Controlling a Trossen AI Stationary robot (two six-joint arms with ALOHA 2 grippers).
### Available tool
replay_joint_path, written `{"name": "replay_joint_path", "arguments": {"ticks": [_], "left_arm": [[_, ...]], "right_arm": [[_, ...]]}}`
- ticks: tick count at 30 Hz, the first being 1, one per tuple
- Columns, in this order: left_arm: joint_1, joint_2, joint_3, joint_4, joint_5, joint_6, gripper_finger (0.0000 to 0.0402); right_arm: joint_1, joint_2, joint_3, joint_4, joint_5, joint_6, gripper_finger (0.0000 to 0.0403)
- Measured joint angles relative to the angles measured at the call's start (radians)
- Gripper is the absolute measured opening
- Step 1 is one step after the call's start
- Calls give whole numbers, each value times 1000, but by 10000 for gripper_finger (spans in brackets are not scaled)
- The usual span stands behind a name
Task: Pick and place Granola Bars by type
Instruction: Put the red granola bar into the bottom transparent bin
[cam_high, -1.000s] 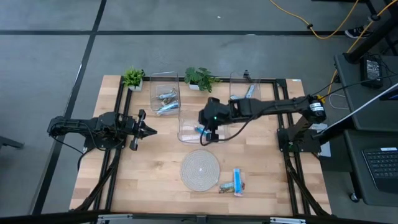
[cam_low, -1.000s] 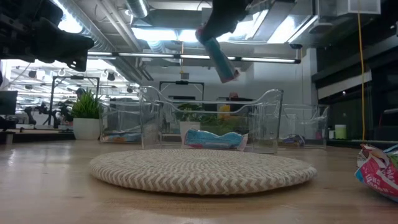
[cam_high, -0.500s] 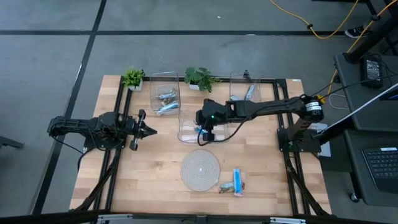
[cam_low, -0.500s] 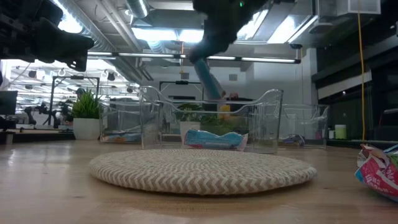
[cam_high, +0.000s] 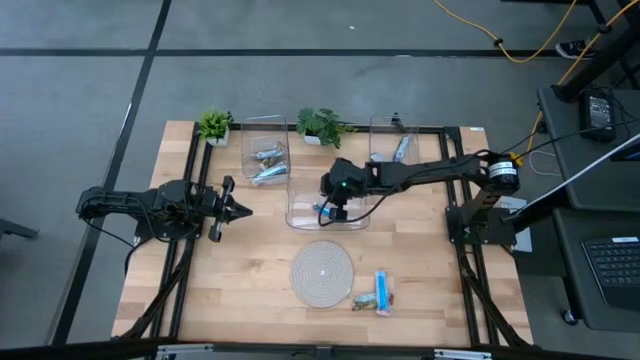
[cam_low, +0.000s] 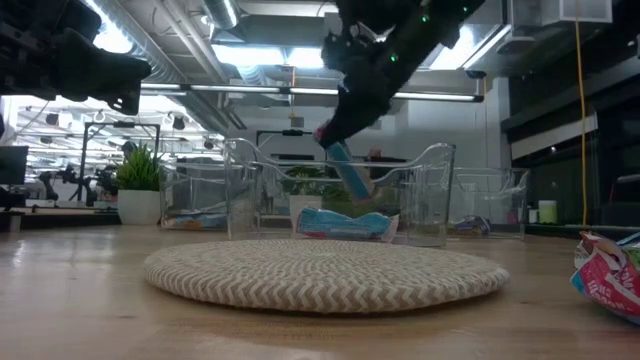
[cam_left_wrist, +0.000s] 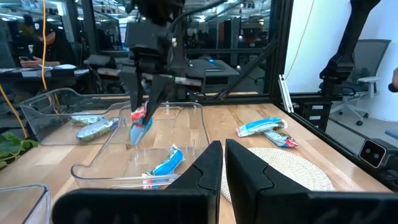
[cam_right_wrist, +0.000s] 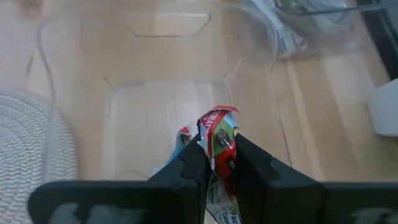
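**Right pincer held a bar over the middle bin**

The right gripper (cam_low: 338, 150) was closed on a blue bar (cam_low: 349, 172), its two fingers (cam_right_wrist: 188, 165) pinched tight around the red-tipped end of the wrapper while the rest hung down at a tilt. It hovered over the middle clear bin (cam_high: 300, 220), just above the rim, with the bar's lower end dipping between the walls. On the bin's floor beneath lay another blue bar (cam_low: 342, 224).

Seen from above, the left bin (cam_high: 263, 160) at about eleven o'clock from the pincer held silvery bars (cam_high: 268, 171), and the right bin (cam_high: 398, 140) at one o'clock held two more bars (cam_high: 402, 147). At six o'clock sat the round woven mat (cam_high: 321, 272), and just beyond it, toward five o'clock, two loose bars (cam_high: 376, 293) rested on the wooden table (cam_high: 240, 270).

The left gripper (cam_high: 237, 209) waited well off at nine o'clock, its fingers (cam_left_wrist: 250, 171) nearly together and empty. Two potted plants (cam_high: 214, 125) stood at the table's far edge.
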Motion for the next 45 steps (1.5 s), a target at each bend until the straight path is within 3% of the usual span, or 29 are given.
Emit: {"name": "replay_joint_path", "arguments": {"ticks": [24, 38, 45], "left_arm": [[0, 0, 0, 0, 0, 0, 12], [0, 0, 0, 0, 0, 0, 11], [0, 0, 0, 0, 0, 0, 15]], "right_arm": [[-5, 0, -18, 26, -54, -5, 66], [-8, 0, -17, 39, -51, -23, 192], [-2, 0, -17, 66, -51, -29, 209]]}}
